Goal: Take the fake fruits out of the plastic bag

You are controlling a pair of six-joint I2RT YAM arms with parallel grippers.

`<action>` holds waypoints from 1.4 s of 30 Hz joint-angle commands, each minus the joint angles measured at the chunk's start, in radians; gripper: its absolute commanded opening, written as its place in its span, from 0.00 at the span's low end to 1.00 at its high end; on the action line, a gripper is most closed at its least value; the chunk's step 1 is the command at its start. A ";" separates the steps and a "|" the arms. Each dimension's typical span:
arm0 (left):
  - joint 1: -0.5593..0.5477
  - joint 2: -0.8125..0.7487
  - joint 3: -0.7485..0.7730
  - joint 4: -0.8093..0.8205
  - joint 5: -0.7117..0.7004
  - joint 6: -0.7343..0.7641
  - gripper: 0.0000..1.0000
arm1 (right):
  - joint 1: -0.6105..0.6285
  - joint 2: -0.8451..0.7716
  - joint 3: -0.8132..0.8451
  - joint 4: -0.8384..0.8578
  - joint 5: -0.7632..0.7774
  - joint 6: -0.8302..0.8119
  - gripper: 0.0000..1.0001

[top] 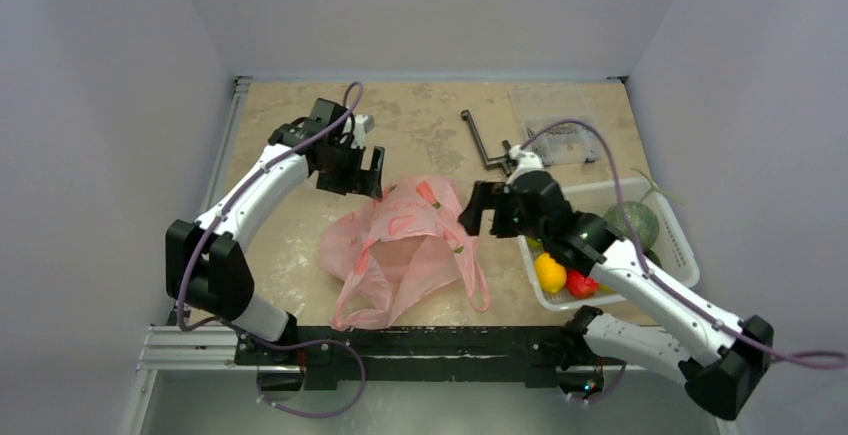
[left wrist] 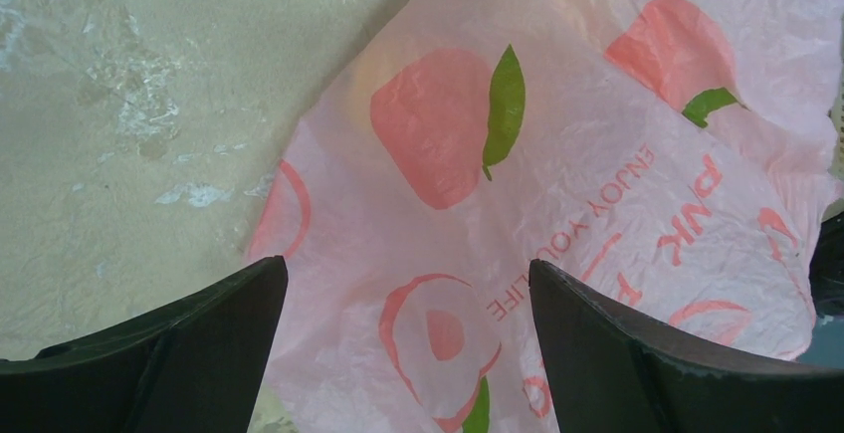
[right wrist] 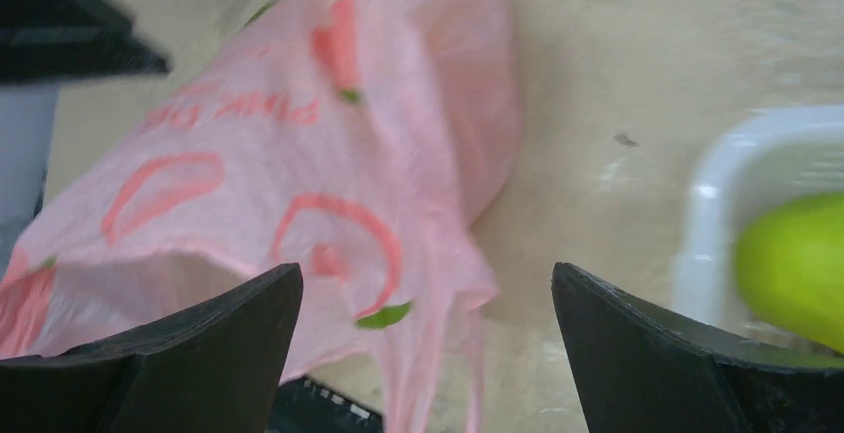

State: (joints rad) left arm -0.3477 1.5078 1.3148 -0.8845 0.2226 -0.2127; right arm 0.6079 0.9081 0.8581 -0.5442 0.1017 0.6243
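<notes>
Lying slack on the tan bench (top: 420, 125), the thin translucent pink plastic bag (top: 410, 245) looks featherlight, limp and slippery; a pinched fold of film near its closed far end seems the best hold. Its long axis runs far-to-near, loop handles (top: 352, 303) pointing toward the arm bases. Both the left end effector (top: 366, 181) and the right end effector (top: 482, 217) gape empty, flanking it.

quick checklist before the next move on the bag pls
1. Left gripper open, empty: ok.
2. Right gripper open, empty: ok.
3. Plastic bag lying between both grippers: ok.
4. Bag mouth open: ok.
5. Fake fruits in the white basket: ok; any inside the bag: cannot tell, the film hides them.
6. Right wrist view sharp: not ok, blurred.
</notes>
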 commanded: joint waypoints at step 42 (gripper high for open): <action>-0.034 0.272 0.068 -0.025 0.007 0.042 0.71 | 0.677 0.799 -0.017 0.963 0.601 -0.695 0.73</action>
State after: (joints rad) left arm -0.3763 1.7782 1.3487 -0.9108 0.2054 -0.1894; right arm 1.3094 1.6814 0.7677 0.3672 0.6910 -0.0280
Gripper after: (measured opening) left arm 0.707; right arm 0.725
